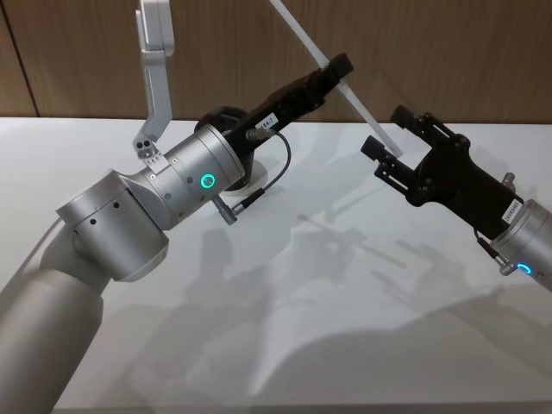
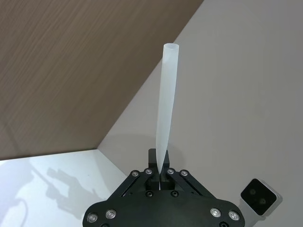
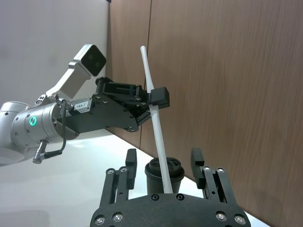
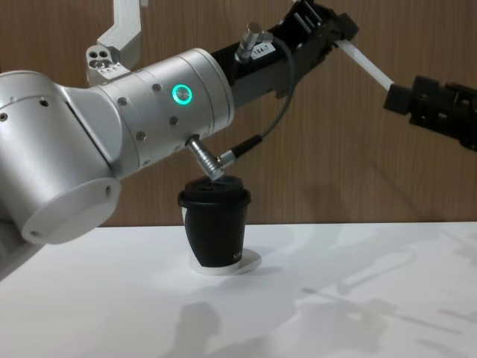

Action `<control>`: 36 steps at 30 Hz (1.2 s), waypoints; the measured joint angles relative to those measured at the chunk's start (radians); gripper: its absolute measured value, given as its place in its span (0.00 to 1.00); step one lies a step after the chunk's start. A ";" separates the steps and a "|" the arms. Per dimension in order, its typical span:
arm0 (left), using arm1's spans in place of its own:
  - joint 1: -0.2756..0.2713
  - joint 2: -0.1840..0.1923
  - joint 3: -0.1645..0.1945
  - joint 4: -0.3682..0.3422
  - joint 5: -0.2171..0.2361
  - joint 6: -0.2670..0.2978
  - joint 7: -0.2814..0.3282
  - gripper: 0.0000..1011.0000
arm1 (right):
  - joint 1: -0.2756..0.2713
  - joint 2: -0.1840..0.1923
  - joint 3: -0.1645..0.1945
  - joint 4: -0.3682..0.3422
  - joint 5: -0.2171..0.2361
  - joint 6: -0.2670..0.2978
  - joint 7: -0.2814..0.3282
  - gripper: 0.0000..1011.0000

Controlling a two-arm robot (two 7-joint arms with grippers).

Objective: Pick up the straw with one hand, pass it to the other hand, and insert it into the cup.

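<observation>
The white straw [image 1: 358, 102] slants up through the air, and my left gripper [image 1: 335, 71] is shut on its middle. From the left wrist, the straw [image 2: 166, 104] rises out of the closed fingers [image 2: 161, 176]. My right gripper [image 1: 390, 136] is open at the straw's lower end. Its two fingers [image 3: 130, 158] stand well apart on either side of the straw [image 3: 156, 127] without touching it. The black lidded cup [image 4: 216, 227] stands upright on the table below the left arm. It also appears beyond the right gripper [image 3: 163, 158] as the cup [image 3: 175, 170].
The white table [image 1: 345, 302] stretches in front of a brown wood-panel wall [image 1: 86, 52]. A white camera bracket [image 1: 155, 69] rises from the left arm's wrist. The thick silver left arm [image 4: 112, 127] passes close over the cup.
</observation>
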 joint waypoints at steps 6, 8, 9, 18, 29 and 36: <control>0.000 0.000 0.000 0.000 0.000 0.000 0.000 0.01 | 0.000 0.000 0.000 0.000 0.000 0.000 0.000 0.83; 0.000 0.002 0.001 -0.001 0.001 -0.002 0.002 0.01 | 0.000 0.000 0.000 0.000 0.000 0.000 0.000 0.89; 0.001 0.002 0.001 -0.002 0.001 -0.003 0.002 0.01 | 0.000 0.000 0.000 0.000 0.000 0.000 0.000 0.91; 0.010 0.024 0.001 -0.032 0.045 -0.043 0.042 0.01 | 0.000 0.000 0.000 0.000 0.000 0.000 0.000 0.99; 0.023 0.086 0.000 -0.103 0.161 -0.121 0.121 0.01 | 0.000 0.000 0.000 0.000 0.000 0.000 0.000 0.99; 0.028 0.136 -0.001 -0.160 0.246 -0.148 0.177 0.01 | 0.000 0.000 0.000 0.000 0.000 0.000 0.000 0.99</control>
